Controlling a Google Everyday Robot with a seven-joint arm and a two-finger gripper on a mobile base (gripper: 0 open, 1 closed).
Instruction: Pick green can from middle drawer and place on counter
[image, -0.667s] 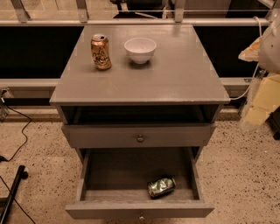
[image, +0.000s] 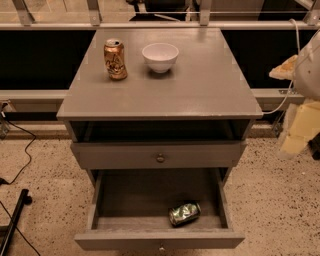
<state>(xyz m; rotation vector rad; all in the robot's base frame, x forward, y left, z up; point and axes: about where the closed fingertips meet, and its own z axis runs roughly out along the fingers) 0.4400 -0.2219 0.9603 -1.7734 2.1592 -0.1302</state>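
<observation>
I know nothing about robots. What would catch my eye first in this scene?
The grey cabinet's middle drawer is pulled open, and a dented green can lies on its side near the drawer's front right. On the counter an orange-gold can stands upright beside a white bowl. The robot's pale claw hangs at the right edge of the view, off to the cabinet's side.
</observation>
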